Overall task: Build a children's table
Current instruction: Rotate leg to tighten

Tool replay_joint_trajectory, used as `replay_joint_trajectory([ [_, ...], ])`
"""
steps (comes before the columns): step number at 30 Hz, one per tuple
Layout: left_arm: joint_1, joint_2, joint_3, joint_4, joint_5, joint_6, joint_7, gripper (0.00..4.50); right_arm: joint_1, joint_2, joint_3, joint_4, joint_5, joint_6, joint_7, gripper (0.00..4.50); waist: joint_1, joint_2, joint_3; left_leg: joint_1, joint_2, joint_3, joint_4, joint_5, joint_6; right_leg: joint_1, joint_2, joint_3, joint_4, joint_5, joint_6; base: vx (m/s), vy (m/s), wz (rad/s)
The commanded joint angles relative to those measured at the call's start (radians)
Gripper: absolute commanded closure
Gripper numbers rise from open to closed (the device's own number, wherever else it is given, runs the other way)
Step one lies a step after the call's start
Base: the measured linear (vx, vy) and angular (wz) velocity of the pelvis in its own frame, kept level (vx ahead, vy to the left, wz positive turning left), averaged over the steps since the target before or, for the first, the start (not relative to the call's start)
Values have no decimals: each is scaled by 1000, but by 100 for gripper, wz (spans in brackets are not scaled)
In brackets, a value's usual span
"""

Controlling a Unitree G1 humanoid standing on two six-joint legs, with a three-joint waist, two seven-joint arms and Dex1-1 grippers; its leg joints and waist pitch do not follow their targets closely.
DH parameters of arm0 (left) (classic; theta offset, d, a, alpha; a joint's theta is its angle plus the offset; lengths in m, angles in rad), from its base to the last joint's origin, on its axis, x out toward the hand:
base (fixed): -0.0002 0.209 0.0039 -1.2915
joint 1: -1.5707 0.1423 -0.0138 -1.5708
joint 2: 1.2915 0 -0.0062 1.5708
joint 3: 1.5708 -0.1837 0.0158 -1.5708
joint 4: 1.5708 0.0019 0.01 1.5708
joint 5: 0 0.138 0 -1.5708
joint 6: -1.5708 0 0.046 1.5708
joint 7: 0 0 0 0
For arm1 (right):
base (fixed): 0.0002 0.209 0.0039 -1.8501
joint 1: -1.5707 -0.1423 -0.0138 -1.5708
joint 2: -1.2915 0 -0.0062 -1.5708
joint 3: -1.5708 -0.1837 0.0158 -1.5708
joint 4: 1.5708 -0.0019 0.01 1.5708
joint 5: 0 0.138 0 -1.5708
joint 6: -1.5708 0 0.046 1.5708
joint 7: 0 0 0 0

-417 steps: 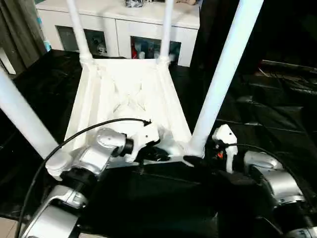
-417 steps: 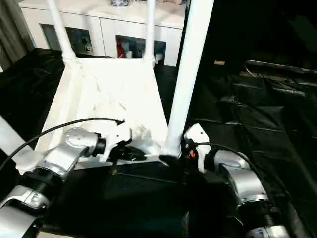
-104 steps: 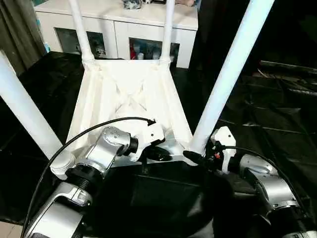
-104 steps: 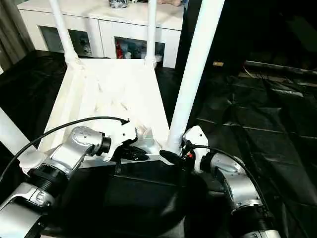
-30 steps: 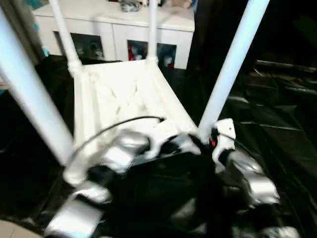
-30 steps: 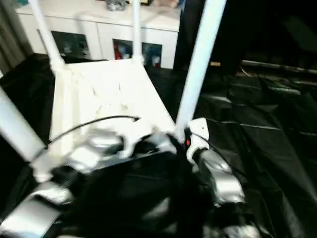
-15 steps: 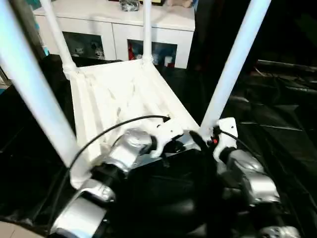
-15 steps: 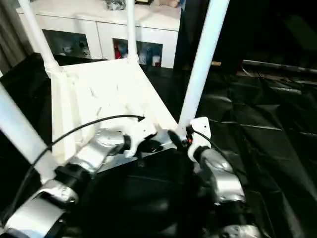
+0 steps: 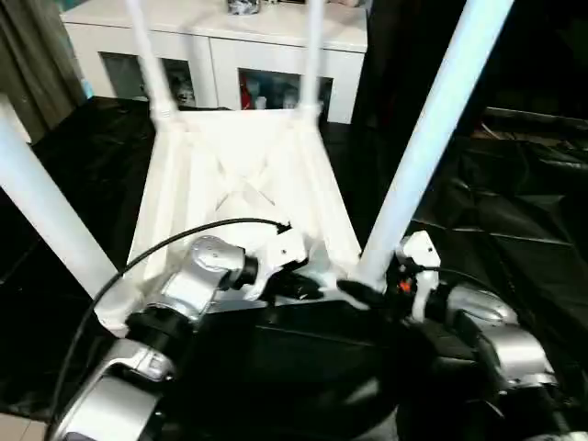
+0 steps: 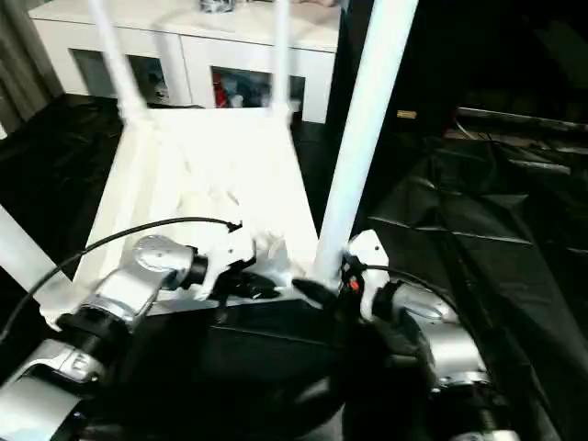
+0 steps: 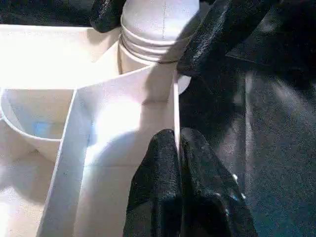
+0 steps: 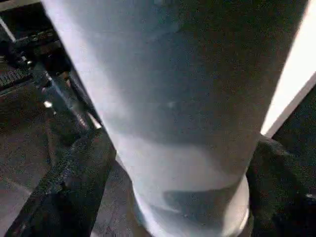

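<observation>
Left claw pinched on table rim — right claw astride leg.

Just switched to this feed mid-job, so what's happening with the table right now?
The children's table lies upside down on the black-draped surface, all four legs standing up in the corner sockets. The left pincer is shut on the thin near edge wall of the top, beside the near right leg. The right pincer straddles the base of that leg, a finger on each side.
</observation>
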Motion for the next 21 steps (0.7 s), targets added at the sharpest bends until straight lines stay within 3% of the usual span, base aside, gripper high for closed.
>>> replay_joint_trajectory([
  [1,32,-8,-21,8,-20,8,-21,450,0,-6,13,-14,13,6,20,88,2,-12,-44,6,42,-14,-60,-214,61,33,-52,31,-58,-177,-241,0,0,0],
  [6,36,-5,-26,1,-20,11,-24,450,-4,3,13,-6,11,5,25,132,4,-12,-46,5,41,-13,-57,-182,68,35,-51,31,-53,-131,-247,0,0,0],
  [10,38,-5,-27,1,-19,7,-27,450,-4,5,22,0,4,1,23,166,6,-12,-45,7,41,-14,-58,-189,66,34,-51,31,-54,-153,-244,0,0,0],
  [17,43,-8,-23,-6,-14,11,-8,450,-5,13,25,14,-14,-12,-6,178,9,-13,-46,6,40,-13,-56,-177,67,35,-50,31,-51,-130,-246,0,0,0],
  [21,35,-42,-3,9,-12,28,62,450,-8,42,11,38,-35,6,-94,178,6,-13,-42,7,41,-14,-60,-207,52,32,-51,32,-57,-193,-233,0,0,0],
])
